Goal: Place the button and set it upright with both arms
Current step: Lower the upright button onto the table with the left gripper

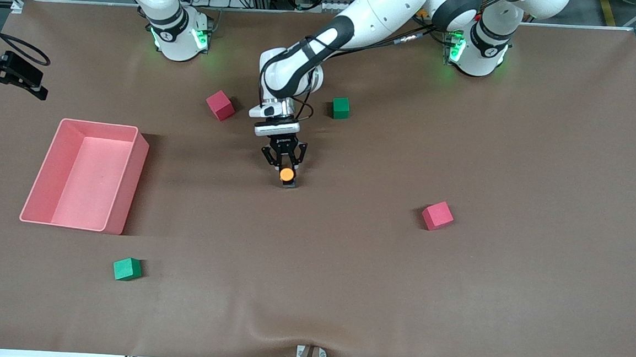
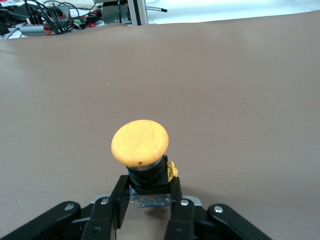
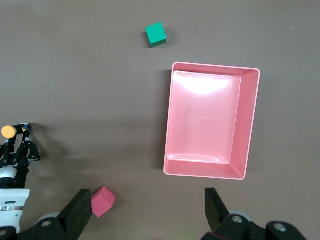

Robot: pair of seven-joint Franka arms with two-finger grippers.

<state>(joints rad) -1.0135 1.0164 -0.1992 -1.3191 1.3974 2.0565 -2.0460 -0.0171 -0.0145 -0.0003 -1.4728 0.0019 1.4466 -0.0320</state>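
**Button clamped low at mid-table, cap facing up**

While the right arm waits high over the tray end of the table, the work is held by the left arm alone. Nearest the front camera, a green cube (image 1: pixel 127 269) is seen, then a pink tray (image 1: pixel 41 183) and a red cube (image 1: pixel 437 215). Farther in, at mid-table, the button (image 1: pixel 287 175) is gripped by the left gripper (image 1: pixel 284 162), its fingers (image 2: pixel 112 205) closed on the black body just below the orange cap. The button's base appears to touch or nearly touch the cloth; contact cannot be confirmed. Its long axis is judged to stand about plumb, across the gripper's slanted line, so the cap faces up. Farther still, a second red cube (image 1: pixel 220 105) and a second green cube (image 1: pixel 341 107) are seen on either side of the left arm's wrist.

The right gripper (image 3: pixel 150 212) is held with its jaws spread wide, nothing between them, above the table beside the tray. The left arm is plainly the nearer one; the button is already about upright and has only to be set down and released.
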